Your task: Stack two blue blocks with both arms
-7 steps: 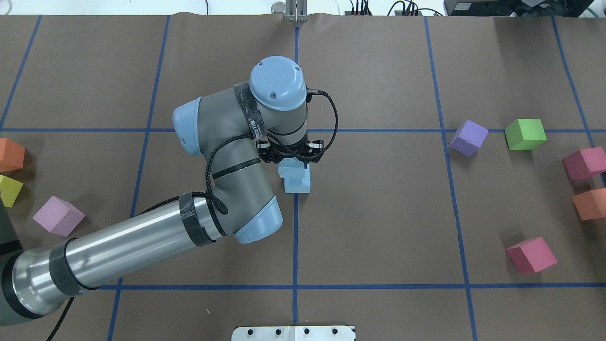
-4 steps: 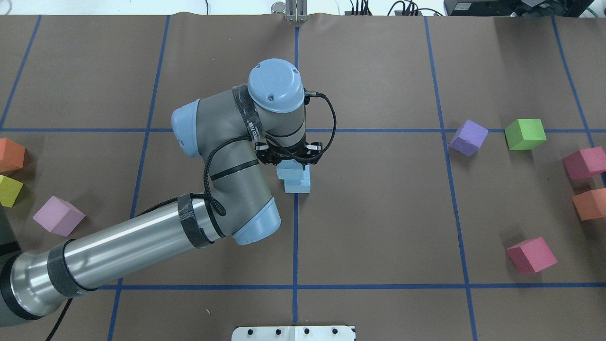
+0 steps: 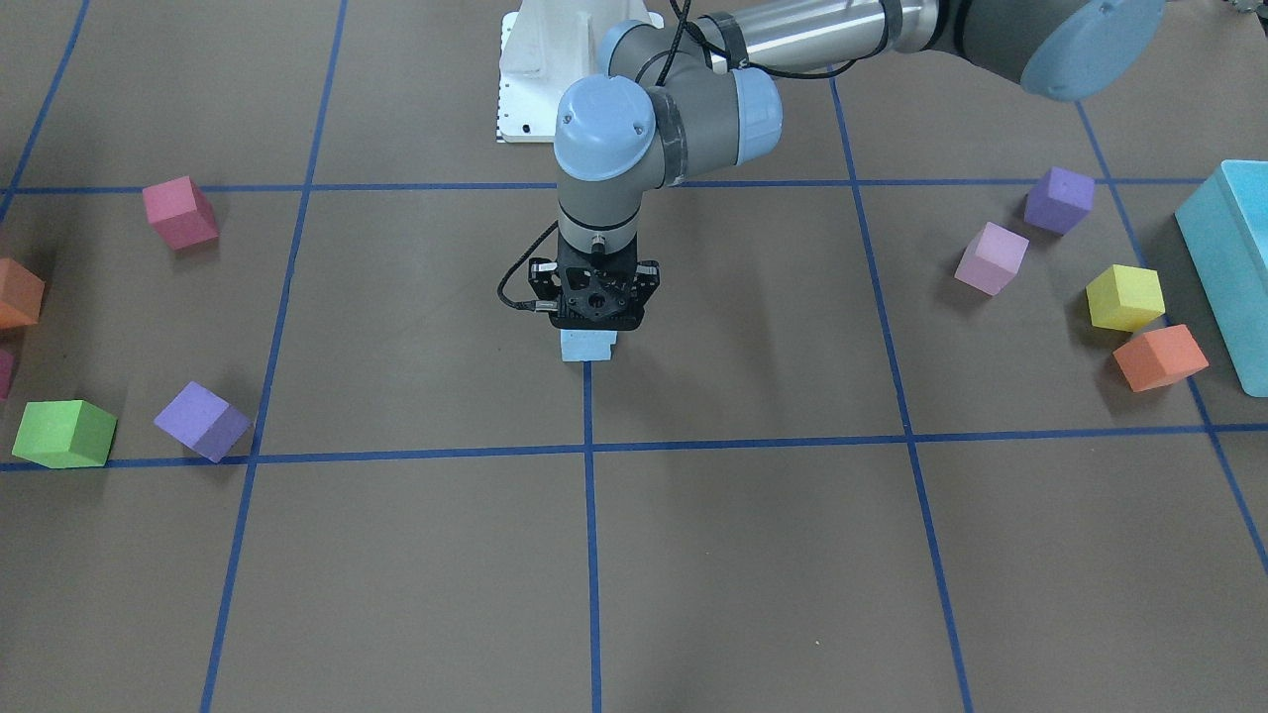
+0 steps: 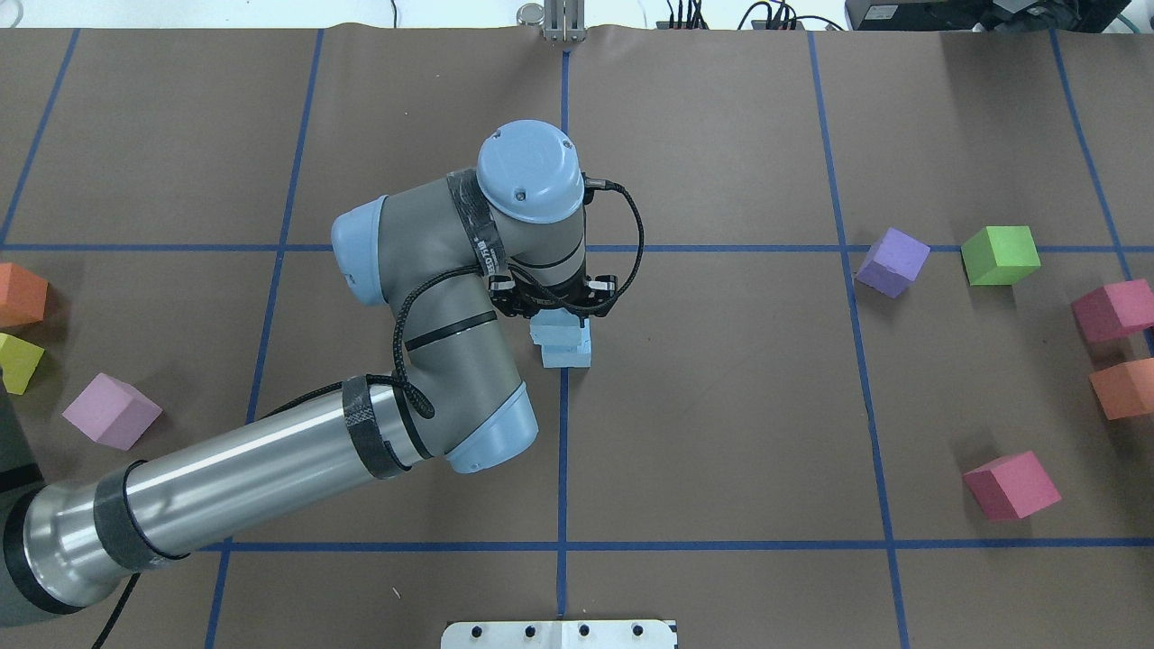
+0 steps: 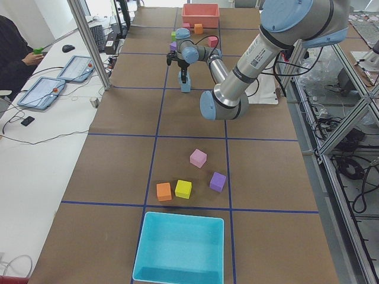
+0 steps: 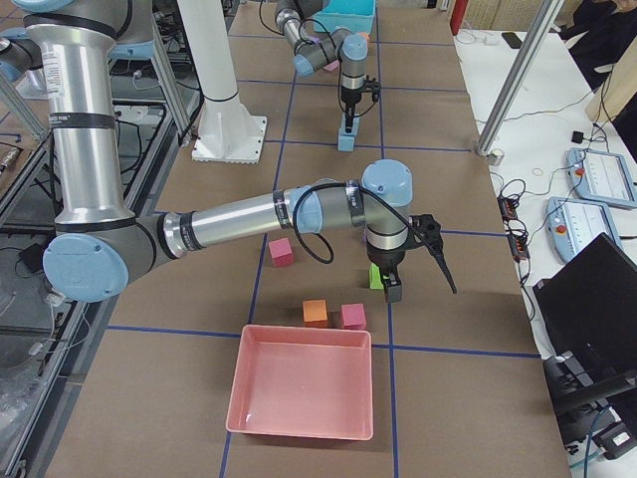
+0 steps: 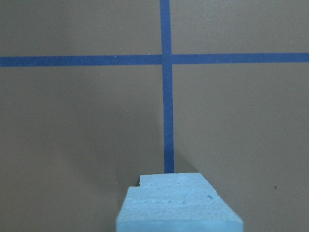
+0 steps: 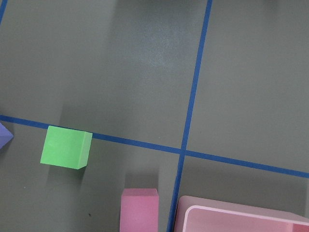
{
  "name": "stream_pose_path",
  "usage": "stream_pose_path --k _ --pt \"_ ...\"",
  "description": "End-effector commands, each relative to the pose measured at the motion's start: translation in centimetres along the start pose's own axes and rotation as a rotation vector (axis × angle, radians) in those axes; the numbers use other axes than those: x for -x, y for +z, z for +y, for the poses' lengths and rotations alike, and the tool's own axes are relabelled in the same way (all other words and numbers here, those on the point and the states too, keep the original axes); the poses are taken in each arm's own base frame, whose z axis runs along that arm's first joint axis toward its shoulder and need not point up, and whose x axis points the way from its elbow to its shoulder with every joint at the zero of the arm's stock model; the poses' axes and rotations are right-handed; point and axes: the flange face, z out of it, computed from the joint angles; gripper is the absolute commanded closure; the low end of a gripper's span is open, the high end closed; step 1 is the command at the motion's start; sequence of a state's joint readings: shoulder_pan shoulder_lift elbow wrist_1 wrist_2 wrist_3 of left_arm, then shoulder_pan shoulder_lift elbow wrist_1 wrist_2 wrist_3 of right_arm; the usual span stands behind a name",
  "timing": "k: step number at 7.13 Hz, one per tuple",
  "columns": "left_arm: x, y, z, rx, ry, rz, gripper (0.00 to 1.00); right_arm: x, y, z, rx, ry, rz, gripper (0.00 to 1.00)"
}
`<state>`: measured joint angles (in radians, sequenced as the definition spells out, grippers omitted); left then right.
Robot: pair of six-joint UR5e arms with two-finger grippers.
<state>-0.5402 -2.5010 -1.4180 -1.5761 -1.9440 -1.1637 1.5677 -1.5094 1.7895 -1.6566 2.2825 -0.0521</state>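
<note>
Two blue blocks (image 4: 566,346) stacked; left end effector (image 4: 561,311) grip state unclear.

The left arm (image 4: 270,455) reaches to mid-table, wrist vertical, left gripper (image 3: 592,319) pointing straight down (finger spacing hidden), while the right arm (image 6: 249,214) stretches high near the table's end, right gripper (image 6: 394,289) also pointing down.

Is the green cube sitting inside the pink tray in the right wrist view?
No, the green cube rests on the brown table, apart from the pink tray.
</note>
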Motion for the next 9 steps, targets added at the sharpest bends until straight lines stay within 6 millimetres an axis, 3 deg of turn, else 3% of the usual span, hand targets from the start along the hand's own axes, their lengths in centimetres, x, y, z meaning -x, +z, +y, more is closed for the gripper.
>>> stream_pose_path --k 1,5,6,7,8,9 --pt "-0.3 0.3 0.5 -0.013 0.008 -0.006 0.43 0.0 0.0 0.0 0.001 0.001 0.000 0.00" --pt "-0.3 0.3 0.5 -0.013 0.008 -0.006 0.03 0.0 0.0 0.0 0.000 0.000 0.000 0.00" --pt "-0.4 -0.1 0.6 -0.016 0.010 0.001 0.02 0.0 0.0 0.0 -0.001 0.000 -0.002 0.00" --pt "-0.7 -1.1 0.8 -0.020 0.016 0.020 0.02 -0.1 0.1 0.0 0.002 0.002 0.000 0.00" --pt "-0.9 -4.2 1.4 -0.042 0.034 0.063 0.02 -0.1 0.1 -0.1 0.000 0.000 0.000 0.00" --pt "0.9 -7.3 1.7 -0.040 0.031 0.088 0.02 -0.1 0.1 -0.1 0.001 0.001 0.001 0.00"
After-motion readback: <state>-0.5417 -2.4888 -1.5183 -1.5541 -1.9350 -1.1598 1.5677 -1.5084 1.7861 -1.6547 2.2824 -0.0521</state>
